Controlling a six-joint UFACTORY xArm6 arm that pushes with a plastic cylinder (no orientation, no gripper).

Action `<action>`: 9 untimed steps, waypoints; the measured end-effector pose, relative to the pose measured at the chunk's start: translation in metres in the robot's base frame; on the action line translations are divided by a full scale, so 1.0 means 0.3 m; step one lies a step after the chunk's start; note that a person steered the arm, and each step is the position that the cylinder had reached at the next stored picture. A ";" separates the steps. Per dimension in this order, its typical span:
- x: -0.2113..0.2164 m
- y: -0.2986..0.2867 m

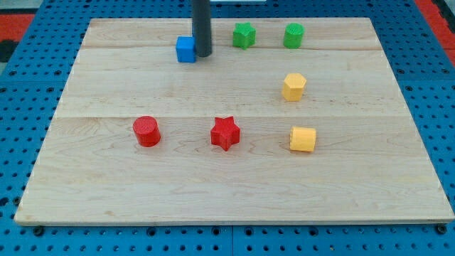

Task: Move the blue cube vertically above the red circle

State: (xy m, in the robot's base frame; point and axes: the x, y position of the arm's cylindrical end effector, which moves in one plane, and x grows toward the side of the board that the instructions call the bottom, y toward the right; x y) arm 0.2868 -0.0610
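Note:
The blue cube (185,50) sits near the view's top edge of the wooden board (106,185), left of centre. The red circle (147,131) lies lower down, toward the view's left, well below the cube and a little to its left. My dark rod comes down from the view's top, and my tip (203,55) rests on the board right against the blue cube's right side.
A red star (225,133) lies right of the red circle. A green star-like block (244,35) and a green cylinder-like block (293,35) sit at the top right. Two yellow blocks, one (293,87) above the other (302,139), lie at the right.

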 end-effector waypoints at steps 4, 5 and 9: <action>-0.171 -0.483; -0.203 -0.200; -0.071 -0.212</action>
State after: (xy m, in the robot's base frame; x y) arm 0.2655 -0.1246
